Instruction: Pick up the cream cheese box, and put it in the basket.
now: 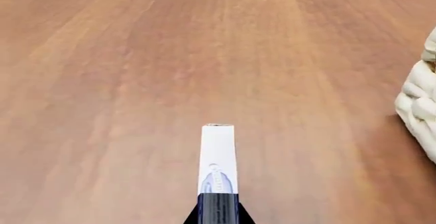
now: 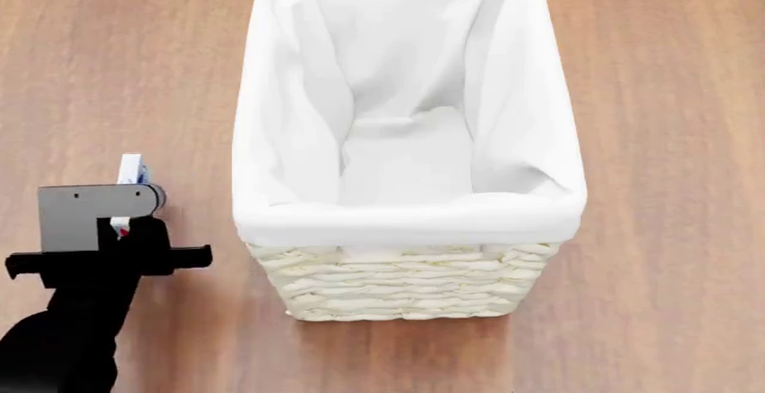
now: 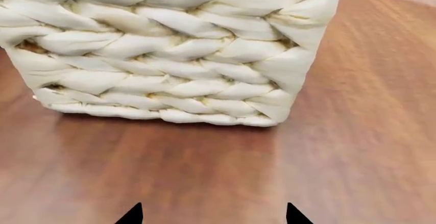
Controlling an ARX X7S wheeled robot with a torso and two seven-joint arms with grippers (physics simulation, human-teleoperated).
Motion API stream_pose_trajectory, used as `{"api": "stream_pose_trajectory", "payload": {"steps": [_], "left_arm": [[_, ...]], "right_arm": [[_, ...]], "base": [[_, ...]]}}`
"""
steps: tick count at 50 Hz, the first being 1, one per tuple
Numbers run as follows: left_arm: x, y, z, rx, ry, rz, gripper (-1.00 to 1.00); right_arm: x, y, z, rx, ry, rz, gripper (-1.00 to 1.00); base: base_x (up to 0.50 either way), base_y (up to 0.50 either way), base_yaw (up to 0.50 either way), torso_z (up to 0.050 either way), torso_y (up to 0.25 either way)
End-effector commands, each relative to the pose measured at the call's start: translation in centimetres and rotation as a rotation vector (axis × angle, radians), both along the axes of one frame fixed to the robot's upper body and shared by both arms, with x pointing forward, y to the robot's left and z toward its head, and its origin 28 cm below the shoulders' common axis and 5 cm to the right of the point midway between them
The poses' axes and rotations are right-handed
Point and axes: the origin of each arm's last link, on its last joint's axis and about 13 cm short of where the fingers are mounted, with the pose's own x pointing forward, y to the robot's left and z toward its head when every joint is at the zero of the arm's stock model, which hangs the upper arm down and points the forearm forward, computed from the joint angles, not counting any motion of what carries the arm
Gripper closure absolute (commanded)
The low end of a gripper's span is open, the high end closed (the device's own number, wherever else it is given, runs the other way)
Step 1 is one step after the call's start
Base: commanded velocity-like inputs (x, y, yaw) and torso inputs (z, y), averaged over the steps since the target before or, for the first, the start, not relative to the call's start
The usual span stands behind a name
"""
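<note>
The thin white cream cheese box (image 1: 218, 155), its blue oval logo too blurred to read, stands on edge clamped in the left tool (image 2: 120, 200), raised above the brown wooden desk (image 2: 107, 71) beside the tall cream wicker basket (image 2: 407, 281) with its white cloth liner (image 2: 287, 124). The right tool (image 3: 211, 216) faces the basket's woven wall, fingers apart, gripping nothing.

I see a reddish-brown wooden tabletop (image 2: 669, 71); only the basket (image 2: 407, 286) stands directly on it, about mid-scene.
</note>
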Motion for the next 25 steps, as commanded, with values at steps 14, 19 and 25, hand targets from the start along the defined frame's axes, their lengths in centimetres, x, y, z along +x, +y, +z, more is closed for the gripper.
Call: {"api": "stream_pose_trajectory", "payload": {"steps": [14, 19, 25], "left_arm": [[-5.4, 0.4, 15.2, 0.197, -0.156, -0.144, 1.0], [-5.1, -0.1, 17.9, 0.281, -0.162, -0.156, 1.0], [-5.1, -0.6, 19.4, 0.325, -0.149, -0.194, 1.0]], "right_arm": [[-0.2, -0.5, 0.7, 0.027, -0.015, -0.019, -1.0], [-0.3, -0.3, 0.4, 0.026, -0.01, -0.012, -1.0], [-0.3, -0.2, 0.3, 0.027, -0.004, -0.008, -1.0]], "base": [[0.0, 0.0, 0.0, 0.0, 0.0], [0.0, 0.0, 0.0, 0.0, 0.0], [0.0, 0.0, 0.0, 0.0, 0.0]]}}
